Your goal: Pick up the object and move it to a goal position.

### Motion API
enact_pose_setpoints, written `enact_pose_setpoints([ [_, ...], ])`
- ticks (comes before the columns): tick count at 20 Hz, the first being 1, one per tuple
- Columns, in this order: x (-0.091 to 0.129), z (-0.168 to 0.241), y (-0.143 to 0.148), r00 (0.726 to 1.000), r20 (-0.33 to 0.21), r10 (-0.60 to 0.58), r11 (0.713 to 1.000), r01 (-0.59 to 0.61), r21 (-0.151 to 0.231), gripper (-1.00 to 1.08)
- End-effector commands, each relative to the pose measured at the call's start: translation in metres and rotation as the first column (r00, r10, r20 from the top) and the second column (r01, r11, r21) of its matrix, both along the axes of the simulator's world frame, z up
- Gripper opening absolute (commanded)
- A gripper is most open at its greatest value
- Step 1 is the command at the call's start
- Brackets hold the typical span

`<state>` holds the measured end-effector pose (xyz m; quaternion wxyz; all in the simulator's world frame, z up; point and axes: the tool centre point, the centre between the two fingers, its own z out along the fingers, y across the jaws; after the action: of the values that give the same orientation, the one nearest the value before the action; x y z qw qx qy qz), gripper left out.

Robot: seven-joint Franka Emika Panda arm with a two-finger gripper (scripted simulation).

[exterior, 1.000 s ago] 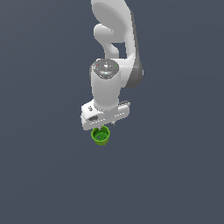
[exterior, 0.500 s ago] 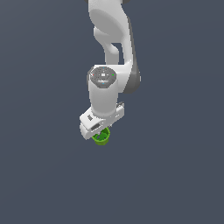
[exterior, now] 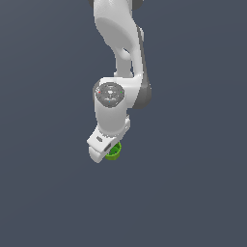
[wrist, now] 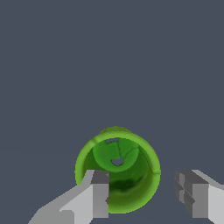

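Fingers of our gripper (wrist: 144, 194) stand apart with nothing gripped, one overlapping the green cup (wrist: 117, 168) and the other clear beside it on the bare grey floor (wrist: 109, 57), so we should centre before closing; we read no writing anywhere.

This is no home or shop but a bare simulated scene. A flat, even slate-grey ground (exterior: 43, 193) fills both views, with no walls, furniture or texture. The white arm (exterior: 118, 58) and the green cup (exterior: 115, 151) are smooth, plainly shaded renders, and the cup's inside shows faceted patches.
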<state>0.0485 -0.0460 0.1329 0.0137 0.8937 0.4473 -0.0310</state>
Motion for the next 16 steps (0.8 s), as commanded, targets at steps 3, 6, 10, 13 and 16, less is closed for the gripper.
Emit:
enact_pose_setpoints([
  [3,0.004,-0.007,-0.005,0.993,-0.015,0.119,0.993,-0.119,0.005,0.28],
  [6,0.007,-0.011,-0.009,0.98,-0.024,0.196,0.981,-0.196,0.01,0.28],
  [10,0.01,-0.017,-0.013,0.955,-0.035,0.294,0.956,-0.294,0.018,0.28],
  [13,0.012,-0.021,-0.016,0.934,-0.042,0.356,0.935,-0.355,0.025,0.28],
  [16,0.014,-0.024,-0.019,0.913,-0.046,0.405,0.914,-0.404,0.031,0.28],
])
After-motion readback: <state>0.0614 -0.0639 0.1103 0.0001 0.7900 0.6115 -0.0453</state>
